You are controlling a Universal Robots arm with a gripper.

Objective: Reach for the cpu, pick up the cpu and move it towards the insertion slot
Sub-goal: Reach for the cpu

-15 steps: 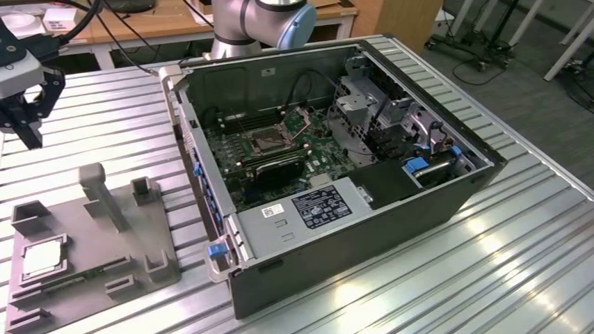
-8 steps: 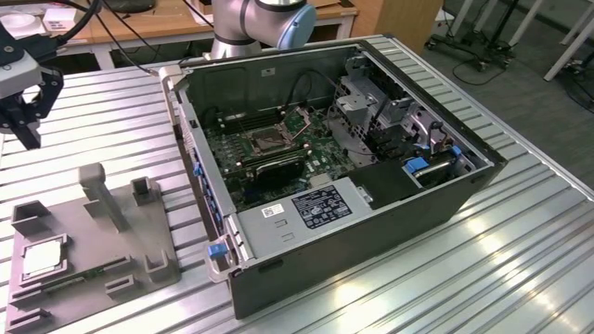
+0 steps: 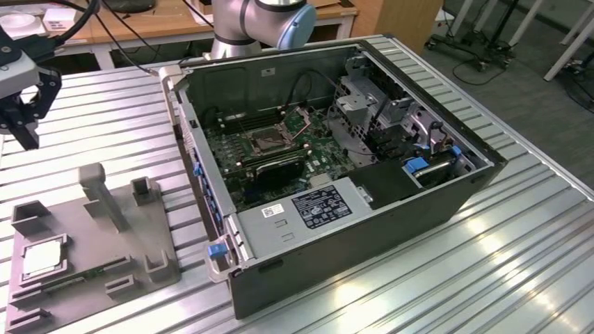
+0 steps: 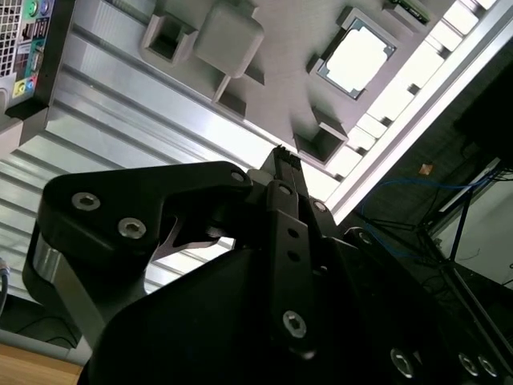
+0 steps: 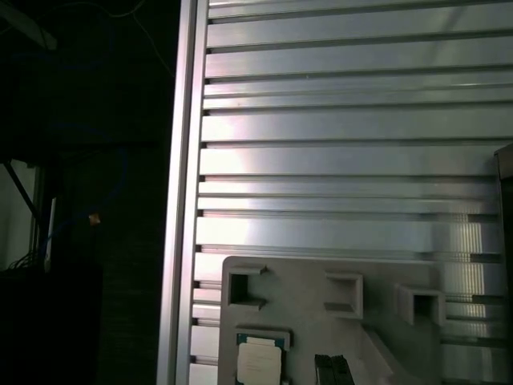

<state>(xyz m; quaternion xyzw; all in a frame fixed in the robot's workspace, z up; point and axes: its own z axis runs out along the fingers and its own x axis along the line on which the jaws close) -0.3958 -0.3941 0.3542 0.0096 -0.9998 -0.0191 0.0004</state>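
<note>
The cpu [image 3: 42, 257] lies flat in a square recess of the grey plastic tray [image 3: 97, 240] at the exterior view's lower left. Its silvery top also shows in both wrist views [image 4: 357, 60] [image 5: 259, 361]. My black gripper [image 3: 28, 139] hangs well above the table at the exterior view's upper left, some way from the tray, empty and with its fingertips [image 5: 325, 370] together. The insertion slot [image 3: 264, 140] is the dark square socket on the green board inside the open computer case [image 3: 390, 181], far from the gripper.
The tray [image 4: 280, 88] has upright posts [image 3: 102, 198] and a thin green strip [image 3: 79, 278]. Everything stands on a slatted aluminium table [image 3: 519, 236], whose edge [image 5: 180, 200] lies close to the tray. The arm's base [image 3: 246, 28] is behind the case.
</note>
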